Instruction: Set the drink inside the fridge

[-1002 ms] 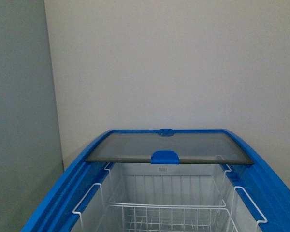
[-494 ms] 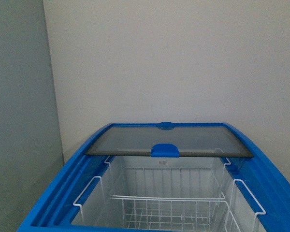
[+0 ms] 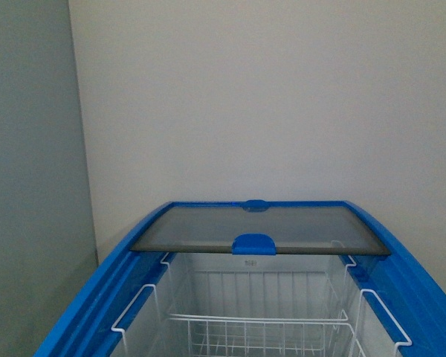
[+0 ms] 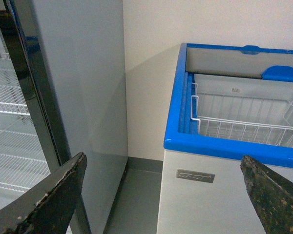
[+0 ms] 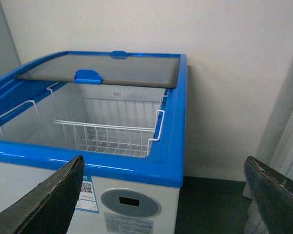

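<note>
Your front view has tilted slightly up since half a second ago; the fridge (image 3: 97, 297) stands open, both end effectors (image 4: 161, 195) (image 5: 163, 195) spread, empty.

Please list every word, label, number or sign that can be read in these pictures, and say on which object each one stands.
No text can be read with certainty.
Grey nameplate on the fridge front: raised letters, too blurred.
Round grey control panel: dark display, no digits showing.
Sticker beside the panel: a code square and small print, too small.
Printed label under the panel: illegible.
Small mark on the inner back wall: illegible.
</note>
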